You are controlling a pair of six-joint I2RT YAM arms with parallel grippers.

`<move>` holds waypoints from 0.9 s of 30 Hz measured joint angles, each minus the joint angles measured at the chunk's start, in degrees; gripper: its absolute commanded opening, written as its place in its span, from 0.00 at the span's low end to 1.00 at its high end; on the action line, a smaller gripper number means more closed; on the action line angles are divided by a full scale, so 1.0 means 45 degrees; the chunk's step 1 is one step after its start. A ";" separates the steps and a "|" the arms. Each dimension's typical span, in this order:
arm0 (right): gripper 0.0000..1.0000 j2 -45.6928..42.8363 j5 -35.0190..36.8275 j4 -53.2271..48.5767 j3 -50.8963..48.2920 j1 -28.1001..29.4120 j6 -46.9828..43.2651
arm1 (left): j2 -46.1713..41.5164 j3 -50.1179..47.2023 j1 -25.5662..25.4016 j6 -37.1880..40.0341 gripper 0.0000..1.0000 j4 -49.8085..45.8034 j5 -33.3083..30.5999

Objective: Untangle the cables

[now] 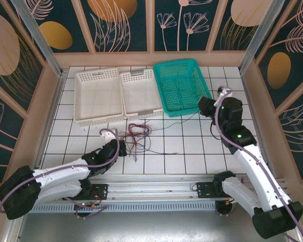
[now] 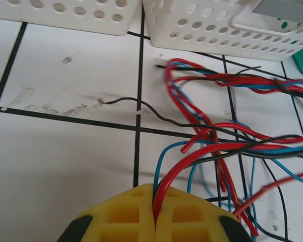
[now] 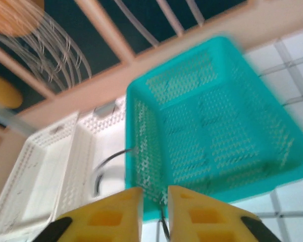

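- Presently, a red cable [image 2: 212, 146] of the tangle [image 1: 139, 135] on the counter [image 1: 202, 151] is being clamped by the left end effector [image 2: 155, 190].
- Right end effector [image 3: 155, 195] is being held slightly parted.
- Knots risk being tightened by hard pulling.

I saw a white tiled table [image 1: 192, 151] with black grid lines. The teal basket [image 1: 182, 85] sat on it at the far side. A white basket [image 1: 140, 93] stood just beside the teal one on its left, with a second white basket [image 1: 98, 96] further left. The cables [image 1: 136, 136] lay tangled on the tiles, nearer me than the teal basket and left of it.
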 measured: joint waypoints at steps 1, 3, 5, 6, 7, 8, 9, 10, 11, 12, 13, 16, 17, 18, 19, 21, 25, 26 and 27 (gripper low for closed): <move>0.32 0.0053 -0.0466 0.0296 -0.0525 0.0151 0.0141 | 0.0083 0.0015 0.0000 0.0073 0.00 0.0165 0.0083; 0.40 0.0121 -0.1083 0.0753 -0.1321 0.0646 0.0291 | 0.0267 0.0073 0.0000 0.0185 0.00 0.0457 0.0291; 0.48 0.0180 -0.1404 0.1209 -0.1778 0.1438 0.0364 | 0.0486 0.0155 0.0000 0.0316 0.00 0.0782 0.0534; 0.52 0.0243 -0.1481 0.1506 -0.1899 0.1977 0.0413 | 0.0631 0.0228 0.0000 0.0393 0.00 0.0976 0.0665; 0.54 0.0316 -0.1569 0.1831 -0.1972 0.2385 0.0427 | 0.0758 0.0301 0.0000 0.0447 0.00 0.1103 0.0792; 0.56 0.0437 -0.1656 0.2225 -0.2035 0.2875 0.0457 | 0.0894 0.0374 0.0000 0.0481 0.00 0.1253 0.0913; 0.56 0.0593 -0.1753 0.2637 -0.2103 0.3274 0.0529 | 0.1054 0.0461 0.0000 0.0544 0.00 0.1409 0.1039; 0.56 0.0782 -0.1831 0.3016 -0.2181 0.3580 0.0578 | 0.1180 0.0520 0.0000 0.0588 0.00 0.1574 0.1146; 0.56 0.1044 -0.1880 0.3385 -0.2249 0.3886 0.0602 | 0.1307 0.0573 0.0000 0.0617 0.00 0.1715 0.1253; 0.56 0.1394 -0.1880 0.3643 -0.2283 0.4177 0.0617 | 0.1413 0.0627 0.0000 0.0651 0.00 0.1831 0.1345; 0.56 0.1719 -0.1812 0.3798 -0.2293 0.4396 0.0636 | 0.1486 0.0670 0.0000 0.0656 0.00 0.1909 0.1423; 0.52 0.2939 -0.1593 0.4308 -0.2429 0.5037 0.0714 | 0.1613 0.0729 0.0000 0.0714 0.00 0.2278 0.1734; 0.52 0.3385 -0.1559 0.4517 -0.2526 0.5221 0.0826 | 0.1637 0.0729 0.0000 0.0748 0.00 0.2443 0.1889; 0.52 0.3789 -0.1559 0.4755 -0.2623 0.5357 0.0894 | 0.1666 0.0733 0.0000 0.0792 0.00 0.2594 0.2011; 0.51 0.4109 -0.1545 0.4906 -0.2686 0.5464 0.0918 | 0.1705 0.0748 0.0000 0.0826 0.00 0.2686 0.2108; 0.51 0.4736 -0.1501 0.5192 -0.2754 0.5668 0.0971 | 0.1841 0.0797 0.0000 0.0918 0.00 0.2856 0.2302; 0.47 0.5644 -0.1287 0.5688 -0.2647 0.5809 0.0937 | 0.2011 0.0821 -0.0005 0.1127 0.00 0.3021 0.2671; 0.46 0.5906 -0.1190 0.5722 -0.2521 0.5814 0.0918 | 0.2001 0.0821 -0.0005 0.1175 0.00 0.3041 0.2739; 0.45 0.6154 -0.1098 0.5756 -0.2409 0.5814 0.0884 | 0.1982 0.0821 0.0000 0.1209 0.00 0.3060 0.2807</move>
